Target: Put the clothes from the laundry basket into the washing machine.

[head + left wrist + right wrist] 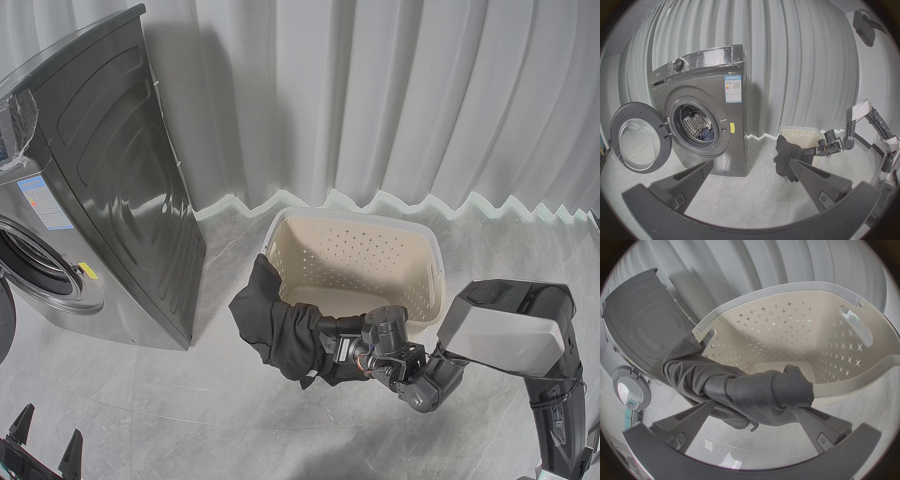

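A dark grey garment (275,325) hangs over the left front corner of the cream laundry basket (356,215), partly outside it. It also lies across the fingertips of my right gripper (752,408), whose fingers stand wide apart, open, in front of the basket (775,291). The grey washing machine (112,206) stands to the left with its round door (639,137) swung open. A dark item (704,132) lies in the drum. My left gripper (52,425) is low at the near left, open and holding nothing, facing the machine (703,125).
White pleated curtains (375,94) close off the back. The floor (206,400) is pale grey marble, with bare room between machine and basket. The open door juts out from the machine's front on its left side.
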Robot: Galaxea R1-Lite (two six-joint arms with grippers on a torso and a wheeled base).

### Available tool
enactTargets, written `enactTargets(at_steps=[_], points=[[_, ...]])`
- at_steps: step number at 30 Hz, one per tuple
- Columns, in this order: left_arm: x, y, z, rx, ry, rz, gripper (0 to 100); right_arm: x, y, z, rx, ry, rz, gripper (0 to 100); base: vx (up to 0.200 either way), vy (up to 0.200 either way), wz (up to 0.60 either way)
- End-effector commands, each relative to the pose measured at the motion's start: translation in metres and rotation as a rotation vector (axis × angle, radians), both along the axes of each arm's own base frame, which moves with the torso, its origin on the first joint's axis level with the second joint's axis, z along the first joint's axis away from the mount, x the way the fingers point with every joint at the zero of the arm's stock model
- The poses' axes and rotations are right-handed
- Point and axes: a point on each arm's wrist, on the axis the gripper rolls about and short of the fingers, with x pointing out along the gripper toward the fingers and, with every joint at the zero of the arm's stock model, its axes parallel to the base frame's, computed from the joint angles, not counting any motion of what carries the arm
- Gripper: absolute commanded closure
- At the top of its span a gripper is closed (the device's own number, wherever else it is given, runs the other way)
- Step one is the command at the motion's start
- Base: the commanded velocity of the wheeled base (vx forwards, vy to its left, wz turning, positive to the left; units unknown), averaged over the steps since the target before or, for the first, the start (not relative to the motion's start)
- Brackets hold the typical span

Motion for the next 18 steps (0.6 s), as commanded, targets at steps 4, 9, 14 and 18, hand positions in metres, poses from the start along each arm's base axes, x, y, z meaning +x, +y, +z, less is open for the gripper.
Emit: enactTargets(at_steps=[4,9,14,18], points=[[0.0001,0.0000,-0.0044,-0.001,0.002,0.000,0,0.0059,0.0000,-0.0052,0.007,-0.012,-0.009,0,0.000,0.000,0.00],[0.0000,0.0000,-0.0044,-0.002,0.000,0.000,0,0.0078,0.0005,-0.0032,0.018,-0.029,-0.010,0,0.000,0.000,0.00],[0.0000,0.0000,-0.0044,-0.002,0.000,0.000,0,0.0082,0.0008,-0.0016,0.013,-0.043,-0.005,100,0.000,0.000,0.00],[0.0000,0.0000,-0.0044,-0.004,0.000,0.000,0,0.0076,0.0003,0.0007,0.020,-0.056,-0.004,100,0.000,0.000,0.00]])
